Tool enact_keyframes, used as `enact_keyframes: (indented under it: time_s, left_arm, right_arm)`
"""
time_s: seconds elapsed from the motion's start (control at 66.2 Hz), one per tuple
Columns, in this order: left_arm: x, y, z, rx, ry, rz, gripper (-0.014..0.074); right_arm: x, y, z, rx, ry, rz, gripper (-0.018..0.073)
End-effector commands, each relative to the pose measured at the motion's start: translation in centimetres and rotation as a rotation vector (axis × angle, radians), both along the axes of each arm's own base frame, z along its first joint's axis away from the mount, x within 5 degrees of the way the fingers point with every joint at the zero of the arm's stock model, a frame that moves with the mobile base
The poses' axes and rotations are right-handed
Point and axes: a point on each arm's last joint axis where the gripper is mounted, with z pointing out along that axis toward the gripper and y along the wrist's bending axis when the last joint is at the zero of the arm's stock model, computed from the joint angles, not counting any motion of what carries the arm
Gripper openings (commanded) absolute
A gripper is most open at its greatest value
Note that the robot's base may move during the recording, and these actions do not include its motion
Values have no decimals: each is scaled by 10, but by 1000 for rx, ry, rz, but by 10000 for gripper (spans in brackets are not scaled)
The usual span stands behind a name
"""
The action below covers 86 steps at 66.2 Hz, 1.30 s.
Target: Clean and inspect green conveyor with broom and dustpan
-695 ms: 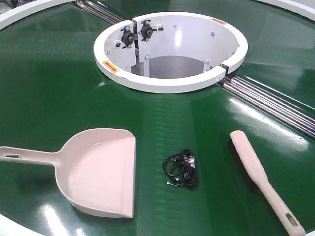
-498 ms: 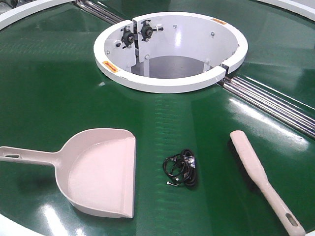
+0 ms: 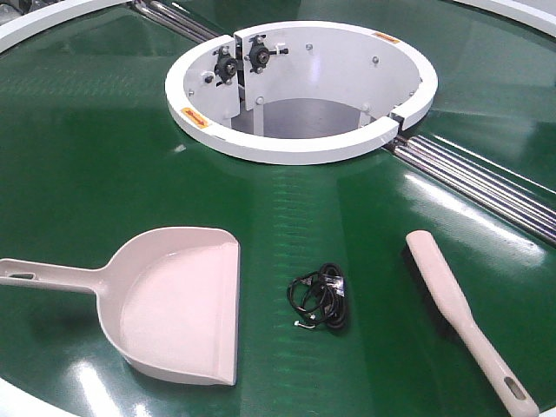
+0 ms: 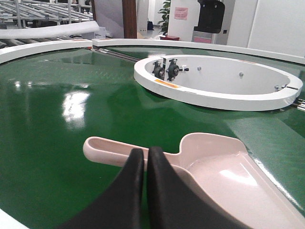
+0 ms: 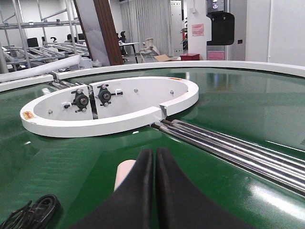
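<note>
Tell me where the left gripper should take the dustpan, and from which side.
Grip the dustpan by its straight handle, coming down from above with the left gripper. The handle is narrow, lies flat on the green conveyor and points left, away from the cable bundle; the scoop is too wide. The gripper is shut now, so open it first.
</note>
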Motion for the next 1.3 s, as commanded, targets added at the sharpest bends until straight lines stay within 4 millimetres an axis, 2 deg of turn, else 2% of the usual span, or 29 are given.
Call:
enact_keyframes:
  time_s: [0.0,0.438,0.589,0.664,0.74,0.876,0.981,1.117,1.283]
  left_arm:
    - [0,0,-2,-9,-62,-3,-7]
    - [0,0,1,-10,-99,-4,-7]
    - [-4,0,26,-28,-267,-8,-7]
    - [-8,0,50,-13,-337,-8,-7]
    - [-12,0,76,32,-334,-1,-7]
    - [-6,2,121,79,-210,15,-7]
    - [12,1,140,90,-35,20,-7]
    - [34,1,146,111,216,28,-7]
    - [58,-1,125,139,508,30,-7]
  right_arm:
    - [-1,0,0,-3,-70,2,-10]
    - [-1,0,0,-3,-70,2,-10]
    - [-1,0,0,-3,-70,2,-10]
    - [-1,0,0,-3,-70,2,-10]
    - [-1,0,0,-3,-70,2,-10]
    - [-1,0,0,-3,-70,2,-10]
    - [-1,0,0,-3,-70,2,-10]
    - [-1,0,0,-3,-70,2,-10]
    - [-1,0,0,-3,-70,2,-10]
